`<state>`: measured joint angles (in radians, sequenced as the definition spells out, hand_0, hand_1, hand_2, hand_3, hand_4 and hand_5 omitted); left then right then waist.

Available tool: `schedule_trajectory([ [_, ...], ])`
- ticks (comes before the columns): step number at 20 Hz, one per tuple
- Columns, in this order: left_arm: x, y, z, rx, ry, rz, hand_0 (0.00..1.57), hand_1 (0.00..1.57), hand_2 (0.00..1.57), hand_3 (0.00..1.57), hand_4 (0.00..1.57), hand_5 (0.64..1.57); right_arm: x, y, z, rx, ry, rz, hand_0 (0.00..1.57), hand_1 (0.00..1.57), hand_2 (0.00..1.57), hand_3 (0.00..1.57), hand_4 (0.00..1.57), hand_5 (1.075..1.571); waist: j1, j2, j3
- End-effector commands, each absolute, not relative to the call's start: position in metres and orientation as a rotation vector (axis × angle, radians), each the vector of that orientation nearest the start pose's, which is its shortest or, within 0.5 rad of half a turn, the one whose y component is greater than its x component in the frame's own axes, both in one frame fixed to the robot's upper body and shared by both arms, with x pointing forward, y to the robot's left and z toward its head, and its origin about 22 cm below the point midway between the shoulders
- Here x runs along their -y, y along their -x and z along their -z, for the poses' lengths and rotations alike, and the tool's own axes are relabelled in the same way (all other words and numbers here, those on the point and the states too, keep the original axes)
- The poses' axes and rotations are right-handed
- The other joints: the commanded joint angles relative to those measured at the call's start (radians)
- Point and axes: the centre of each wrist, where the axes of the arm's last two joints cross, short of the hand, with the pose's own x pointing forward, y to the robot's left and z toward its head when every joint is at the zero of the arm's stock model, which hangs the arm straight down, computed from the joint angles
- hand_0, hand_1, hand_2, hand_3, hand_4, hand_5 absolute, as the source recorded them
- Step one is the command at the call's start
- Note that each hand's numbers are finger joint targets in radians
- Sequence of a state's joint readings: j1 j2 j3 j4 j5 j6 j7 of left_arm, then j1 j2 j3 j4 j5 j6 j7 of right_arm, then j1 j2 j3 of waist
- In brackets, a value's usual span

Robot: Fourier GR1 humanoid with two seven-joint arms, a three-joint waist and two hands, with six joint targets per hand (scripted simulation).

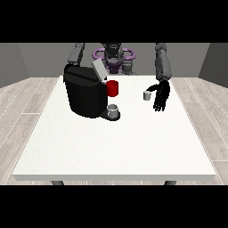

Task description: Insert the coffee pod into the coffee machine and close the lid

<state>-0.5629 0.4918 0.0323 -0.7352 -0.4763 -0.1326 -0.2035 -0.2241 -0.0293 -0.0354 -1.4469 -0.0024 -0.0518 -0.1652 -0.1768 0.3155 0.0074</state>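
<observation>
The pod (146,95) sits on the table (116,142) right of centre, not yet picked up. The hand at the view's right (161,95) hangs just beside it, fingers straight and pointing down, holding nothing. The machine (84,91) stands at upper left with its lid (99,69) raised; a red mug (113,88) is against its right side and a grey cup (113,110) on its tray. The other hand is hidden. The step looks like the reach; next the fingers must close round the pod and carry it left to the open slot.
</observation>
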Motion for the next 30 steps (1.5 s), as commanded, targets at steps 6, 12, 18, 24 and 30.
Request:
schedule_trajectory([
  [6, -0.361, -0.371, -0.024, 1.254, -0.566, 0.82, 0.4, 0.4, 0.7, 0.59, 0.0, 1.571, 0.222, -0.301, -0.03, 1.809, -0.001, -0.029, 0.0, 0.0, 0.0, 0.0, 0.39, 1.571, -0.026, 0.017, -0.0078],
  [12, -0.352, -0.37, -0.017, 1.316, -0.598, 0.906, 1.07, 1.07, 1.14, 1.11, 0.0, 1.571, 0.23, -0.298, -0.01, 1.804, 0.0, -0.01, 0.0, 0.0, 0.0, 0.0, 0.38, 1.571, -0.005, 0.013, -0.0075],
  [18, -0.325, -0.376, -0.011, 1.302, -0.564, 0.972, 1.26, 1.26, 1.25, 1.1, 0.0, 1.571, 0.221, -0.308, -0.01, 1.757, 0.041, 0.033, 0.0, 0.0, 0.0, 0.0, 0.32, 1.571, 0.011, -0.024, -0.0077],
  [24, -0.301, -0.374, 0.003, 1.301, -0.582, 0.997, 1.33, 1.33, 1.33, 1.18, 0.07, 1.571, 0.232, -0.306, 0.011, 1.741, 0.045, 0.041, 0.0, 0.0, 0.0, 0.0, 0.38, 1.571, 0.028, -0.051, -0.0075],
  [30, -0.295, -0.364, 0.022, 1.281, -0.571, 1.032, 1.33, 1.33, 1.39, 1.31, 0.62, 1.571, 0.237, -0.295, 0.023, 1.645, 0.044, 0.078, 0.0, 0.0, 0.0, 0.0, 0.4, 1.571, 0.038, -0.142, -0.0075],
])
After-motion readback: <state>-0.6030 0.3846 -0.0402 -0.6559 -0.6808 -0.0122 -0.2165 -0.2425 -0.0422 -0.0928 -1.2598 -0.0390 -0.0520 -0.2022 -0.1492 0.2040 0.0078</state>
